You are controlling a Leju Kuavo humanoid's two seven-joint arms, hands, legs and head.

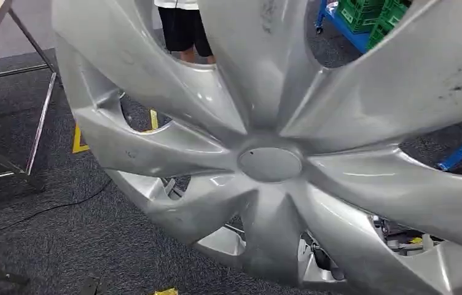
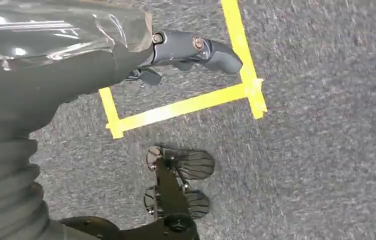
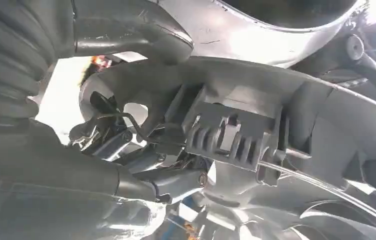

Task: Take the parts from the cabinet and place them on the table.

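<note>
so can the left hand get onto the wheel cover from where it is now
Probably not yet: the left hand hangs over grey carpet with yellow tape, holding nothing, while the right hand grips the wheel cover up by the camera.

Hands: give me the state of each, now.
Left hand: holds nothing, fingers apart, over the carpet.
Right hand: grips the rim of the silver wheel cover.
</note>
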